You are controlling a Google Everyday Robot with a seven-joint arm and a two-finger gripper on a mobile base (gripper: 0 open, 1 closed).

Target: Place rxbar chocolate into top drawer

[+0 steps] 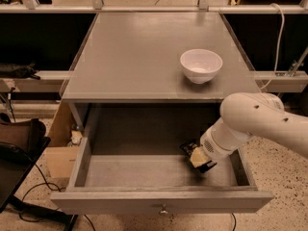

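Observation:
The top drawer (144, 201) is pulled open below the grey tabletop; its front panel has a small metal knob (164, 210). My gripper (198, 158) reaches down into the right part of the drawer. It is opening around the rxbar chocolate (188, 149), a dark flat bar whose end sticks out up and to the left of the fingers. The bar hangs low over the drawer floor, near the right wall. My white arm (260, 121) comes in from the right and hides part of the drawer's right side.
A white round bowl (201, 65) stands on the grey tabletop (144, 52) at the right. A cardboard box (60, 160) sits on the floor and a dark bag (19, 138) on a black stand left of the drawer. Cables lie on the floor at lower left.

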